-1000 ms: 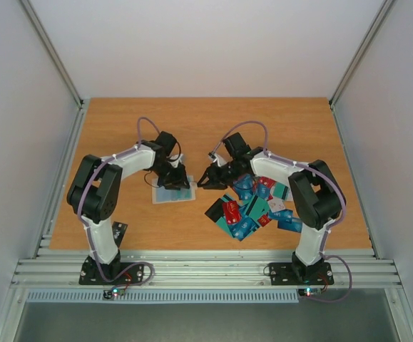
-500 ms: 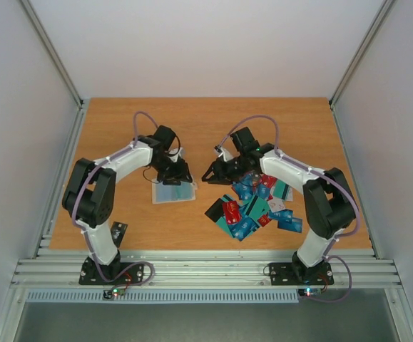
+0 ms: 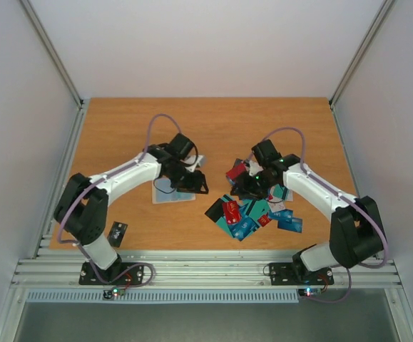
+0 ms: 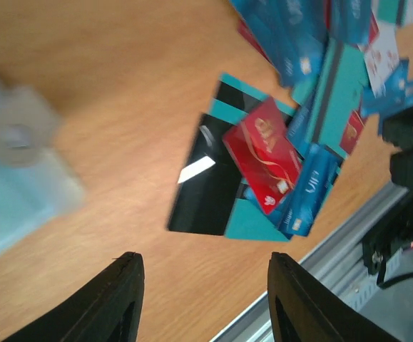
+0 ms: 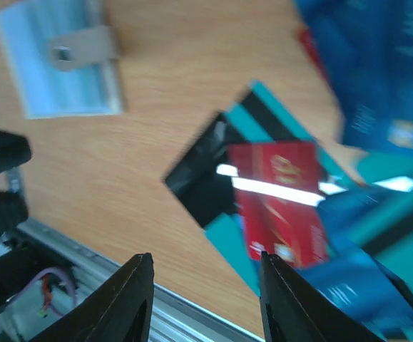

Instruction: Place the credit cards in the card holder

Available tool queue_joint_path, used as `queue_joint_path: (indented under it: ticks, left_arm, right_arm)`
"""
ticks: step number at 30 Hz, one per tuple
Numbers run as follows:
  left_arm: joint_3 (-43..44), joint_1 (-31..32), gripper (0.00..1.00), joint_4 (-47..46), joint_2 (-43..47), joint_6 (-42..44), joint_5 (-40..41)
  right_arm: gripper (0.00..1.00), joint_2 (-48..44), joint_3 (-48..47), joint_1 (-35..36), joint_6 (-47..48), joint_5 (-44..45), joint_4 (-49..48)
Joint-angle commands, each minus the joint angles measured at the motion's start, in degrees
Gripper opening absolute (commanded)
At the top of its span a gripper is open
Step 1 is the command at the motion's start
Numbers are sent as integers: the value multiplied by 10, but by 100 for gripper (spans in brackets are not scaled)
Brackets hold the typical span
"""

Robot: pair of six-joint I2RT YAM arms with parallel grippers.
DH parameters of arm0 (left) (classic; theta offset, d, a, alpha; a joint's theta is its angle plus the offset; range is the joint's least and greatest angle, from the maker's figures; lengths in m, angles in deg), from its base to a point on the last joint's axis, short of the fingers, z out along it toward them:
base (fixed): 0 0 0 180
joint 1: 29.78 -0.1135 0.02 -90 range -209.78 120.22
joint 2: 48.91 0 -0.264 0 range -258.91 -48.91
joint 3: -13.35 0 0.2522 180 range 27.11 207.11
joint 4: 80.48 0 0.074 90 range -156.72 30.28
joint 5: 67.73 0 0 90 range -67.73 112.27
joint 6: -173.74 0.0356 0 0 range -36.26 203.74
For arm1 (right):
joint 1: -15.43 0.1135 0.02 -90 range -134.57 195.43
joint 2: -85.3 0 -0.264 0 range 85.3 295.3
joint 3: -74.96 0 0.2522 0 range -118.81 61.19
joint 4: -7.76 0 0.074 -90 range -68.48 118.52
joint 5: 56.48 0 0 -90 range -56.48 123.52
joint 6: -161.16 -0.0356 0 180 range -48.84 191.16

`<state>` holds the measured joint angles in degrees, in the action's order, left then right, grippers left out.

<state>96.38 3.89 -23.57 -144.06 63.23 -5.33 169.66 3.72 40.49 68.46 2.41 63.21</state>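
Right, left gripper (image 4: 204, 285) and right gripper (image 5: 202, 288) both spread, empty. Credit cards (image 3: 252, 210) heaped beside card holder (image 5: 49, 85). Cards look thin, stiff, slick; I'd pinch an overhanging edge.

There are two arms, the left arm (image 3: 128, 174) and the right arm (image 3: 320, 196). There is one card holder (image 5: 56, 60). The credit cards (image 3: 252, 214) lie in one heap of well over ten, overlapping too much to count exactly; at least three are red. There is one small black object (image 3: 118, 231).
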Motion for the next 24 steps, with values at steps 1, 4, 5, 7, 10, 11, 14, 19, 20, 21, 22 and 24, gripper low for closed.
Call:
queue_joint_path:
  ticks: [1,4,5,7,10,11,14,19,20,21,22,24]
  left_arm:
    - [4,60,49,-68,-46,1,-49]
    - [33,102,49,-83,-84,4,-63]
    - [46,115,49,-84,-97,7,-66]
    - [73,141,49,-84,-125,8,-72]
    - [116,170,49,-84,-173,5,-75]
    - [129,179,49,-82,-190,3,-74]
    - [176,201,47,-67,-233,-5,-58]
    - [228,224,46,-51,-290,-19,-28]
    - [238,227,46,-42,-300,-20,-20]
    - [246,231,46,-35,-310,-20,-14]
    - [250,233,46,-30,-318,-19,-12]
    - [254,237,46,-29,-332,-20,-13]
  right_arm:
    - [44,-49,41,-22,-61,92,105]
    - [48,-69,71,-31,-85,113,135]
    - [49,-76,83,-36,-92,113,136]
    - [50,-94,110,-48,-105,111,137]
    - [53,-120,146,-62,-118,107,133]
    - [55,-128,156,-66,-120,106,130]
    - [55,-143,178,-75,-119,95,116]
    - [55,-141,201,-89,-119,82,74]
    - [55,-139,202,-90,-120,82,66]
    - [54,-136,202,-91,-121,82,58]
    - [53,-131,200,-91,-120,84,52]
    - [52,-117,195,-92,-117,90,48]
